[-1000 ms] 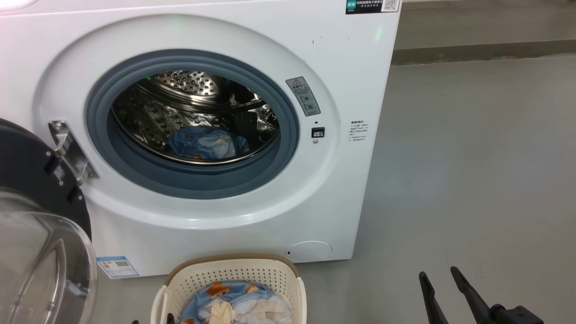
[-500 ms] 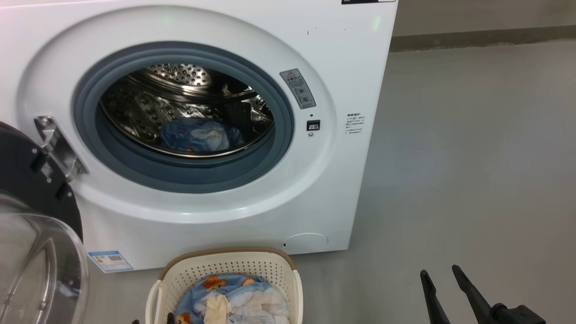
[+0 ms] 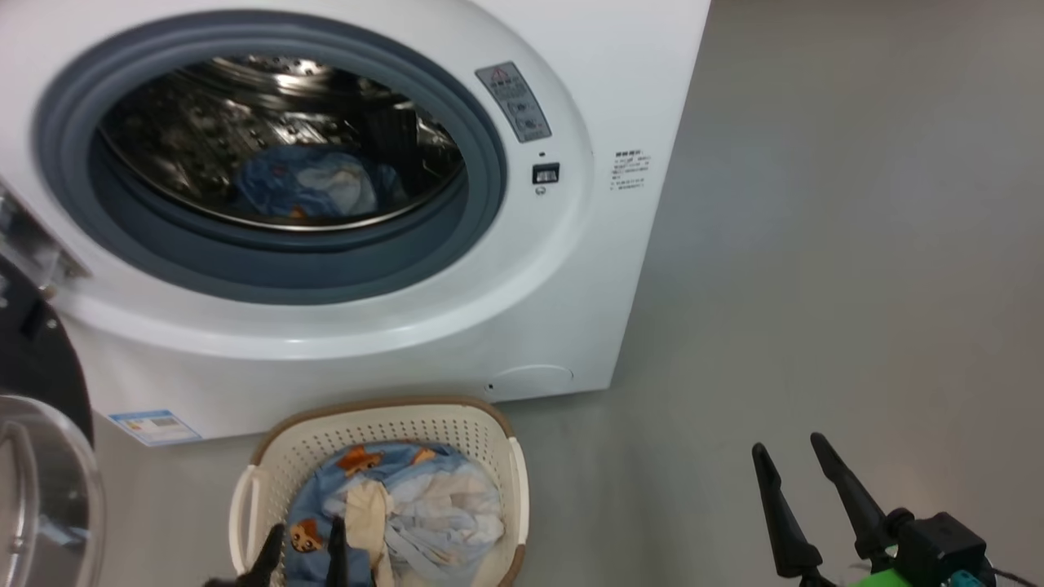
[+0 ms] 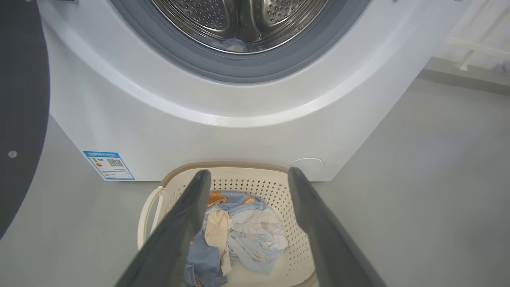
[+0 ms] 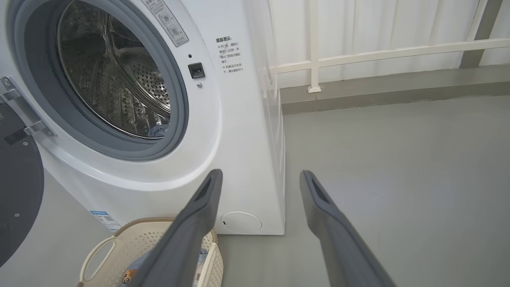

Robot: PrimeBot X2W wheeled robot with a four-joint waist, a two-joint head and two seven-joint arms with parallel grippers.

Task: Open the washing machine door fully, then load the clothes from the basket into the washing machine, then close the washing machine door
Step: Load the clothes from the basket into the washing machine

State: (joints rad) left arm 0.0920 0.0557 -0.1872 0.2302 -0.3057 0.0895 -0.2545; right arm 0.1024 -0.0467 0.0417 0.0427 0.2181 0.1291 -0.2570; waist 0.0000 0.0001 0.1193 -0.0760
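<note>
Low in the head view, the left gripper (image 3: 304, 531) hangs spread and empty over the clothes (image 3: 424, 497) in the basket (image 3: 375, 408), the right gripper (image 3: 789, 447) equally spread at lower right, the washing machine (image 3: 571, 285) above, its door (image 3: 37, 367) swung open at the left edge.

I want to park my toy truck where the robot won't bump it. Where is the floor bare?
The big bare patch is the grey floor right of the washing machine, beyond the right claw. In front of the machine it's crowded: the basket of clothes sits there, the left claw hovers over it, and the open door fills the left.
</note>
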